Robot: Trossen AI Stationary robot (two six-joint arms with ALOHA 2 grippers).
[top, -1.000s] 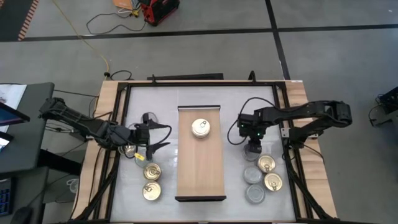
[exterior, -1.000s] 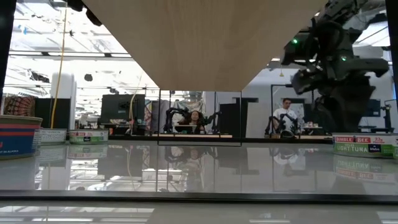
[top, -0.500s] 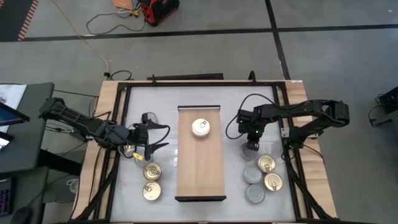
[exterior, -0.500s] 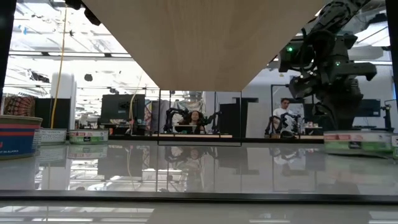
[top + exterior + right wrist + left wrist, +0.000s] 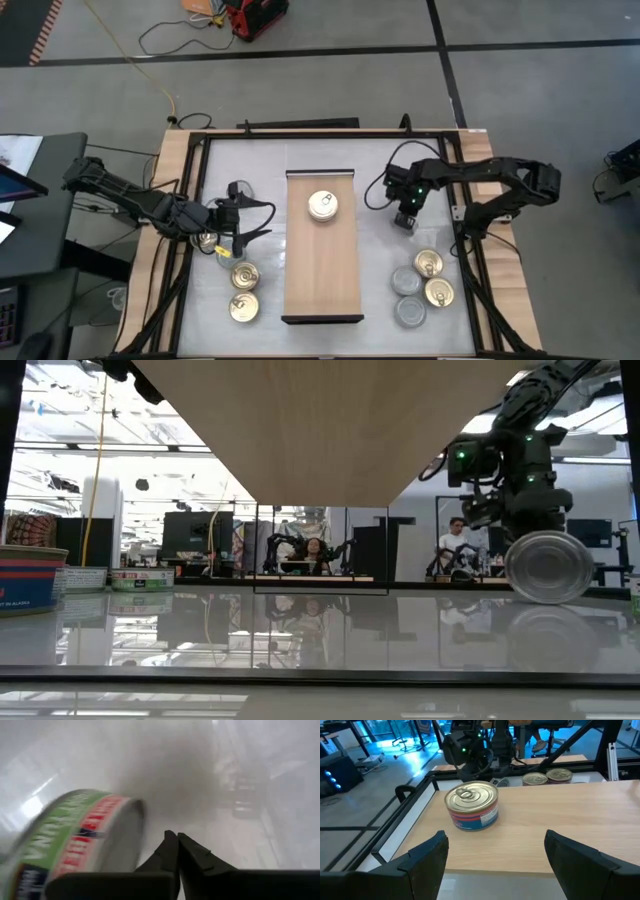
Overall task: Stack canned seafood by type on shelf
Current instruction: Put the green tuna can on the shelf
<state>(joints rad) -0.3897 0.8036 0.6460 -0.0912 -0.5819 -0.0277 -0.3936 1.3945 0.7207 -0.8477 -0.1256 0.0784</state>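
A tin with a green and red label [image 5: 70,840] stands tipped on its edge on the white table, right of the shelf [image 5: 322,290]. Its round silver face shows in the low view [image 5: 548,566] and its side in the high view [image 5: 404,220]. My right gripper [image 5: 176,842] is shut right beside this tin's rim and hangs above it in the high view [image 5: 405,205]. A gold-lidded tin [image 5: 322,206] stands on the shelf's far half and also shows in the left wrist view [image 5: 471,810]. My left gripper [image 5: 492,855] [image 5: 243,235] is open and empty, left of the shelf. My right gripper's shut fingers [image 5: 192,857] are close beside the tipped tin's rim [image 5: 141,817]. I cannot tell whether they touch it. The tin is not between the fingers.
Several tins stand at the near right: two gold-lidded [image 5: 428,263] [image 5: 438,292] and two silver-lidded [image 5: 405,282] [image 5: 410,312]. Two gold-lidded tins [image 5: 245,275] [image 5: 243,307] stand at the near left. A black frame [image 5: 300,130] borders the table.
My right gripper has moved toward the table's far edge. The green-labelled tin, which lay flat under it, has gone along with it and tipped up onto its edge, its round face now showing in the low view.
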